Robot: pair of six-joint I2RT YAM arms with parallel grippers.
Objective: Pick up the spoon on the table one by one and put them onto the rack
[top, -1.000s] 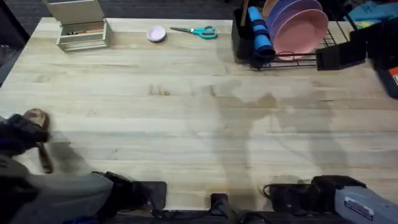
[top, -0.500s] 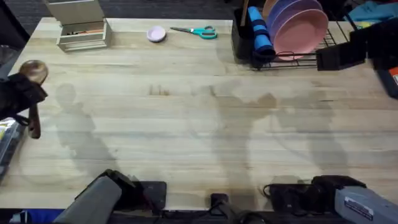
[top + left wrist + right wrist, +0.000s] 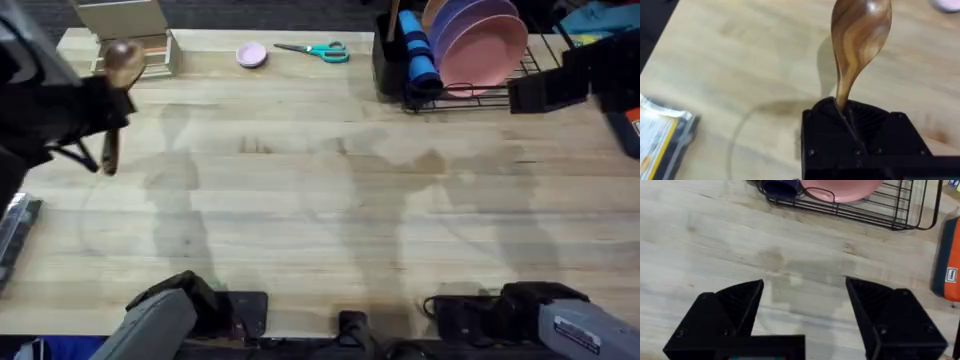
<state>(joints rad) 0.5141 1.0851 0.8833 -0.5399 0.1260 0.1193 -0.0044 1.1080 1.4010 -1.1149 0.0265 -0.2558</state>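
Note:
A wooden spoon [image 3: 122, 62] with a round bowl and a darker handle hangs above the table [image 3: 300, 200] at the far left, my left gripper [image 3: 100, 110] shut on its handle. From the left wrist, the spoon [image 3: 860, 30] sticks out between the black fingers [image 3: 825, 125], bowl away from the wrist. The black wire rack [image 3: 480, 80] stands at the back right with pink, purple and tan plates, a blue cup and a tall black utensil holder [image 3: 388, 60]. My right gripper [image 3: 805, 295] stands open over bare wood, its fingers [image 3: 735, 305] wide apart, the rack [image 3: 880, 210] beyond it.
A beige box [image 3: 125, 40] with a raised lid stands at the back left, close behind the held spoon. A pink disc [image 3: 251, 54] and teal-handled scissors [image 3: 315, 50] lie along the back edge. A foil packet [image 3: 660, 135] lies at the table's left edge.
My left gripper has lifted the spoon off the table near the front left edge and carried it back and to the right. The right arm has not moved.

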